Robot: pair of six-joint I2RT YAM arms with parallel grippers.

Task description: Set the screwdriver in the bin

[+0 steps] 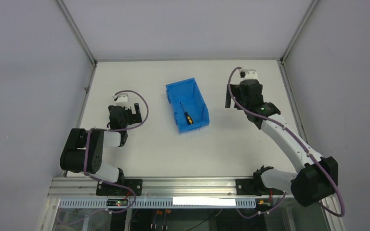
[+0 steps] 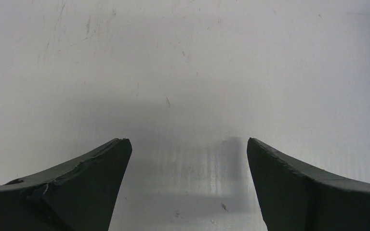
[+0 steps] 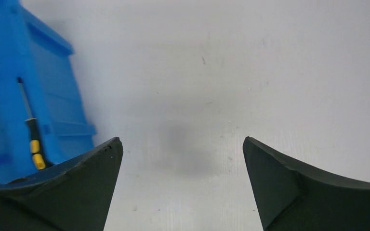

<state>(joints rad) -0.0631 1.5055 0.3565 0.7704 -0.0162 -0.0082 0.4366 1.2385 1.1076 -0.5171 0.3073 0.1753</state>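
The blue bin (image 1: 179,85) stands on the white table at mid-centre. The screwdriver (image 1: 187,117), black and yellow-handled, lies inside it near the low front end, shaft pointing away. In the right wrist view the bin (image 3: 53,96) is at the left with the screwdriver (image 3: 33,137) in it. My right gripper (image 1: 243,100) is open and empty over bare table to the right of the bin; its jaws (image 3: 181,139) stand wide apart. My left gripper (image 1: 126,114) is open and empty over bare table to the left of the bin, also seen from its wrist (image 2: 188,140).
White panel walls and metal frame posts (image 1: 79,33) close in the table on three sides. An aluminium rail (image 1: 173,185) with the arm bases runs along the near edge. Purple cables loop off both wrists.
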